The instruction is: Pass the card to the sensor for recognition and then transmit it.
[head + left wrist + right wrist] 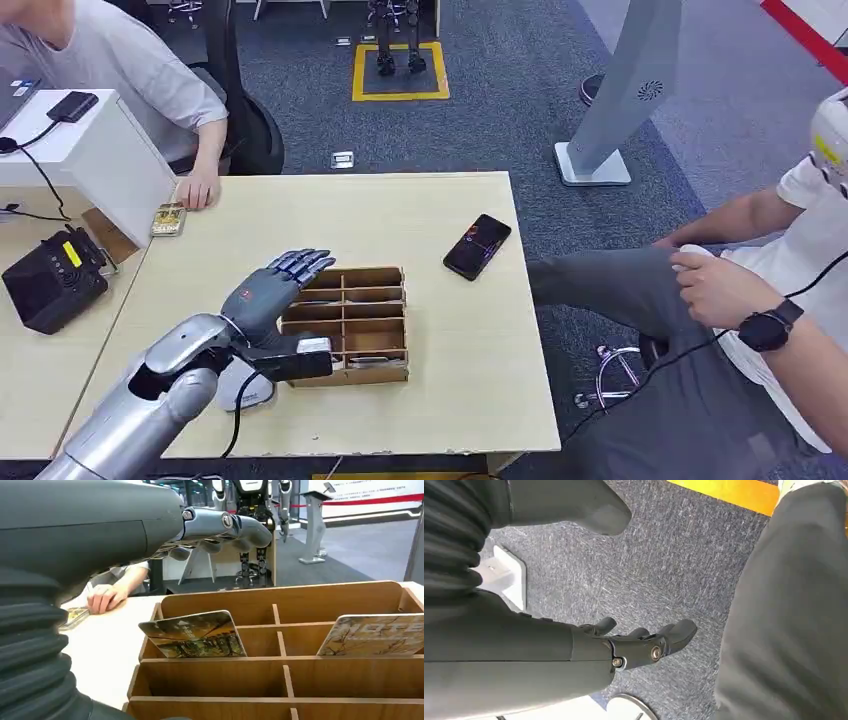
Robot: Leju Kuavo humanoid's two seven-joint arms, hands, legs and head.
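A wooden box (392, 374) split into compartments stands in the middle of the light table. In the left wrist view, two printed cards lean upright in its compartments, one card (195, 635) on one side and a second card (375, 635) on the other. My left hand (268, 292) hovers over the box's left side, fingers (225, 527) stretched flat above the slots and holding nothing. A white rounded-square device (245, 392) lies under my left forearm. My right hand (634, 645) hangs beside my body over the carpet, loosely spread and empty.
A black phone (477, 246) lies right of the box. Another card (168, 219) rests at the far left by a seated person's hand (198, 190). A black device (50, 280) sits on the side table. A second person (740, 300) sits at the right.
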